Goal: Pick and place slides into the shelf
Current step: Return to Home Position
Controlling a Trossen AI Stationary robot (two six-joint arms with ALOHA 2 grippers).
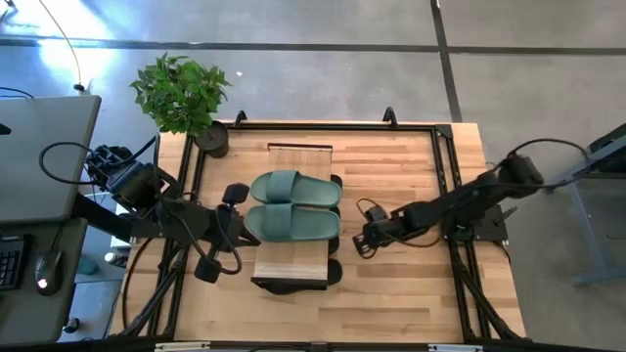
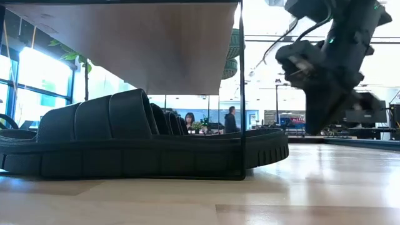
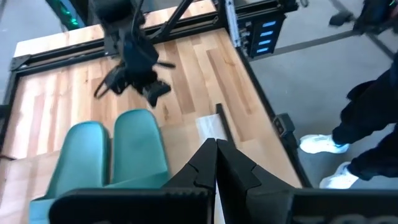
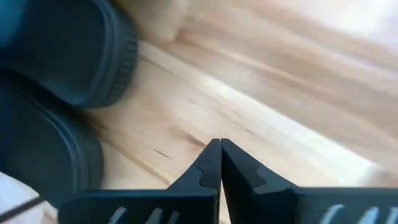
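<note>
The shelf point(image 1: 291, 262) stands mid-table, its light plank seen from below in the low view point(image 2: 144, 44). A sage green pair of slides point(image 1: 293, 205) lies side by side on top point(image 3: 118, 155). Black slides rest on their soles on the table under the plank point(image 2: 137, 144), their ends peeking out point(image 1: 335, 182) point(image 4: 81, 56). My right gripper point(image 1: 362, 242) hangs shut above the bare wood just right of the shelf point(image 2: 315, 125) point(image 4: 219, 149). My left gripper point(image 1: 243, 227) is held high at the shelf's left side, shut, pointing down over the green pair point(image 3: 216, 149).
A potted plant point(image 1: 186, 98) stands at the table's far left corner. Black frame rails point(image 1: 445, 176) run along the table's sides. Bare wood point(image 1: 401, 293) lies between the shelf and the right rail. A person's legs point(image 3: 367, 124) stand beside the table.
</note>
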